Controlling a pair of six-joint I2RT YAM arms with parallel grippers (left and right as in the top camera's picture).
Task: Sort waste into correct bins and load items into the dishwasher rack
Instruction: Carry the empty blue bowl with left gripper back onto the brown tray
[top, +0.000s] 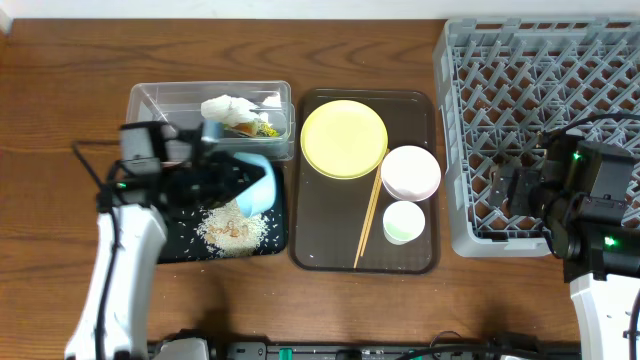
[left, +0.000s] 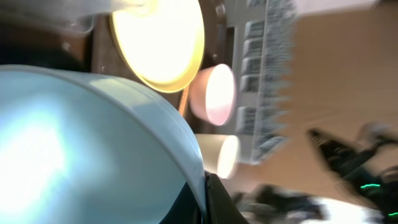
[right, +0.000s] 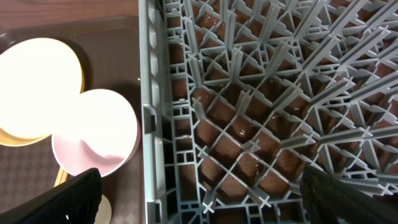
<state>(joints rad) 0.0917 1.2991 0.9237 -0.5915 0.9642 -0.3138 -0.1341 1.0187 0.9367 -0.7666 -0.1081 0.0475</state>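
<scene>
Looking down from overhead, the left end effector (top: 222, 180) is closed on the blue bowl (top: 258, 186). The bowl is tipped on its side above the black tray (top: 180, 248), where a heap of rice (top: 236, 230) lies. Just behind that tray, the tub (top: 150, 100) holds the napkin (top: 228, 107) and the wrapper (top: 256, 127). The right end effector (top: 512, 188) hangs over the rack (top: 470, 60) at the right end of the table (top: 60, 100). The black tray and waste appear only in this view.

The left wrist view alone shows the grip from close by. The blue bowl's wall (left: 93, 143) fills the lower left, with one dark finger (left: 217, 202) on each side of its rim. Beyond are the plate (left: 158, 40), pink bowl (left: 214, 93), cup (left: 222, 155) and a blurred rack.

Only the right wrist view makes the right fingers (right: 74, 199) plain. They stand wide apart above the rack's lattice floor, gripping nothing. The plate and pink bowl sit just outside the rack wall.

Counted, there are two bowls, one plate, one cup and one pair of chopsticks (top: 370, 215). There is also one napkin, one wrapper, one rice heap with stray grains, two bins and one rack. The plate, pink bowl, cup and chopsticks all rest on the single brown tray (top: 315, 250).
</scene>
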